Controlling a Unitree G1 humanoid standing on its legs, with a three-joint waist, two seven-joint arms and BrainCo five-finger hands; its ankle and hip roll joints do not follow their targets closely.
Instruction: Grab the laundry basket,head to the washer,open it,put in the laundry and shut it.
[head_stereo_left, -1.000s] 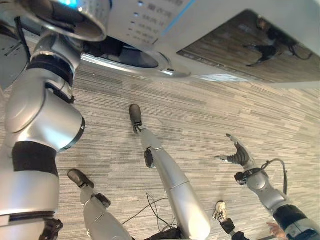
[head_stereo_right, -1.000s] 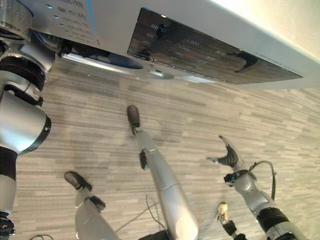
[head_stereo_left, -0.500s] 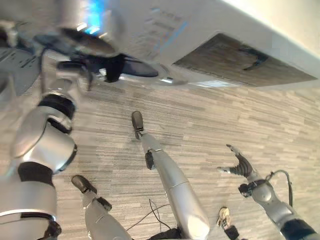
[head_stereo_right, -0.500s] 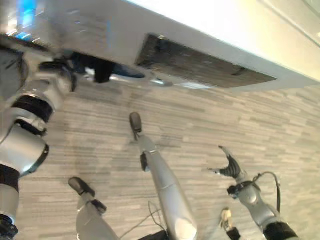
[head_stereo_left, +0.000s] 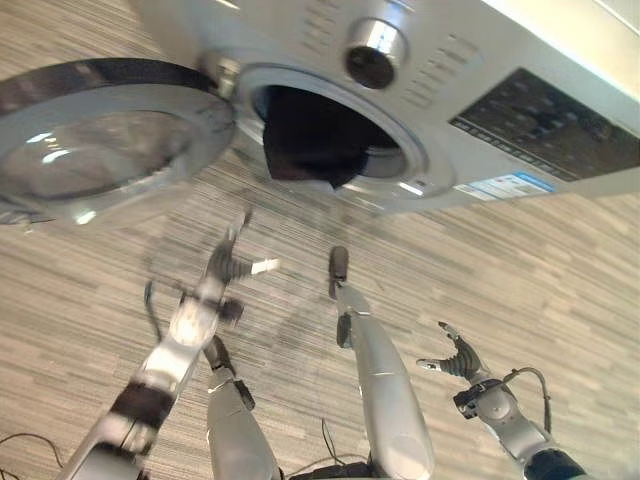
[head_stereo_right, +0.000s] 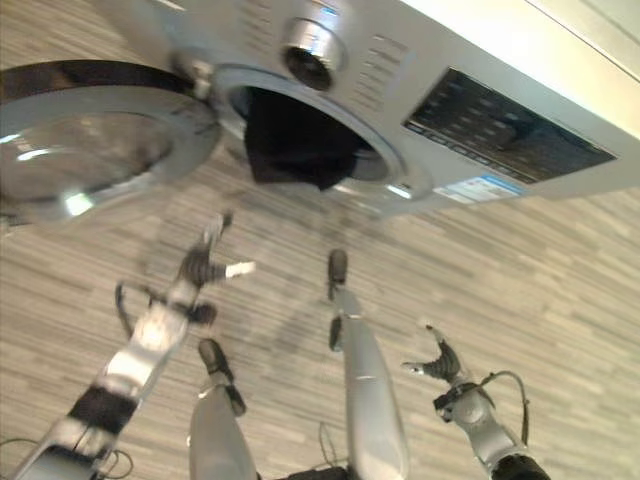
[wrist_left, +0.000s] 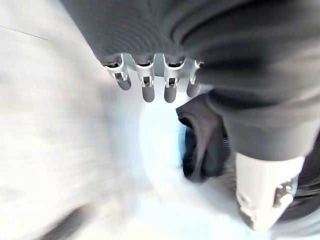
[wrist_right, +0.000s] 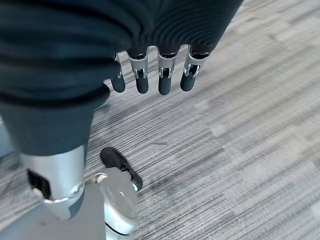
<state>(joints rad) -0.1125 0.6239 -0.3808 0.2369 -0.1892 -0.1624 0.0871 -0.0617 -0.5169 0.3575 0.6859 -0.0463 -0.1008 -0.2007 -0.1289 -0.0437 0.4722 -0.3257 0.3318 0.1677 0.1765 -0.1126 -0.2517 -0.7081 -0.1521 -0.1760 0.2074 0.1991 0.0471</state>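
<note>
The silver washer (head_stereo_left: 470, 70) stands before me with its round door (head_stereo_left: 110, 140) swung wide to the left. Dark laundry (head_stereo_left: 305, 150) lies in the drum opening, and a fold hangs over the lower rim; the same cloth (wrist_left: 200, 140) shows past my left fingers in the left wrist view. My left hand (head_stereo_left: 228, 265) is below the opening and apart from it, with its fingers spread and holding nothing. My right hand (head_stereo_left: 456, 358) hovers low on the right over the floor, open and empty, its fingers (wrist_right: 165, 75) straight.
The washer's dial (head_stereo_left: 375, 50) and dark control panel (head_stereo_left: 545, 125) are above and right of the opening. The open door juts out over the grey striped floor (head_stereo_left: 520, 260) on my left side.
The view has swung up onto the washer front. My left arm has drawn back from the drum opening, empty. The dark laundry stays in the opening. The right hand has hardly moved.
</note>
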